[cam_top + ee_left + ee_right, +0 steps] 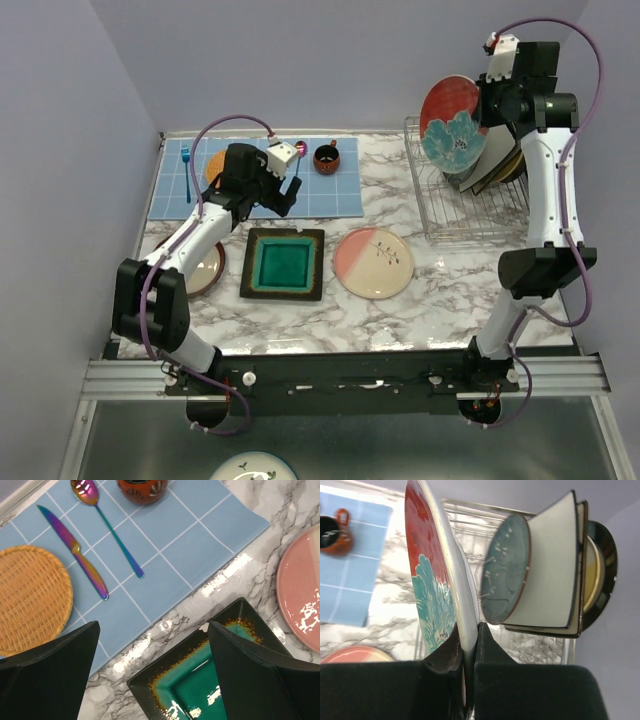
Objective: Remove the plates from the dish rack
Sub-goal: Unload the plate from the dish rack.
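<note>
No readable text, labels, brand marks, numbers or signs on any surface

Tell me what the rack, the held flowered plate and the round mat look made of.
Dish rack: thin silvery wire, likely metal. Flowered plate in the right gripper: glossy glazed ceramic, by its sheen. Round mat: woven straw-like fibre, matte.

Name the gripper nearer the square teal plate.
Left. The left gripper hovers open by the far edge of the square teal plate; the right gripper is over the dish rack, clamped on the flowered plate.
</note>
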### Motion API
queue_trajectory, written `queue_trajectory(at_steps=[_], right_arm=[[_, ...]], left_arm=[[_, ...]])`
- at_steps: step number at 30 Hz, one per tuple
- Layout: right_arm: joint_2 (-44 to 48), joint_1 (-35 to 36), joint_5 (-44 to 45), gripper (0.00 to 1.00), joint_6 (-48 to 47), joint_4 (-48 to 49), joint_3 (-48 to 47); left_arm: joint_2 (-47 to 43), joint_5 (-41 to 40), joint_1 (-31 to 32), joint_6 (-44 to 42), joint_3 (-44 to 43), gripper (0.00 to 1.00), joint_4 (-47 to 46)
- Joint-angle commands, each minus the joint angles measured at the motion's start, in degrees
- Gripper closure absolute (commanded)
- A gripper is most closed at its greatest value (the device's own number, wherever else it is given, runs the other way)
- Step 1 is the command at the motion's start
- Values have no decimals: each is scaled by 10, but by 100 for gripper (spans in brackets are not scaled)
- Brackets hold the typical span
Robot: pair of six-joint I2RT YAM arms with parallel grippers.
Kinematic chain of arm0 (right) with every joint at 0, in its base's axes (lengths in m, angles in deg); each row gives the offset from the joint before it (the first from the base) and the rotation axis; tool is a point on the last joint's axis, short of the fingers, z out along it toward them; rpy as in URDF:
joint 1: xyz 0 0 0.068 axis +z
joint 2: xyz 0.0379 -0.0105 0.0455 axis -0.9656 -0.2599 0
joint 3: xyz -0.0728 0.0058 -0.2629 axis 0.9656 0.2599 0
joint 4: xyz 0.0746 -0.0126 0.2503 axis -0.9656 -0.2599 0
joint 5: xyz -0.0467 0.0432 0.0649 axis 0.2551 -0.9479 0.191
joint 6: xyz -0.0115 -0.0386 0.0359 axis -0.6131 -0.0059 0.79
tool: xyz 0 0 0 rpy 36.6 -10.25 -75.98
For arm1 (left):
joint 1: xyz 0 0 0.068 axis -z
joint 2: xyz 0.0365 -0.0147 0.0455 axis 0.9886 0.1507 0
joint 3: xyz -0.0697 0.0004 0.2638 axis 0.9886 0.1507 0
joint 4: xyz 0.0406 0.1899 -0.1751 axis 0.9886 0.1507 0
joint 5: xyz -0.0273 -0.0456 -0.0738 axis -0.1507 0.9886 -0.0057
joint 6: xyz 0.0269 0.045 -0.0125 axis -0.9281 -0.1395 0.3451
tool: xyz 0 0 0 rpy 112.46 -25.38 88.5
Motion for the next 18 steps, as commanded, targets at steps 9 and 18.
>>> queue_trajectory(at_steps=[9,18], right_arm=[[71,0,-282,99,32,17,14],[68,8,-356,99,5,1,74]], left_arm=[[-33,152,-91,29,6,2,0],[-68,235,-169,29,6,3,36]])
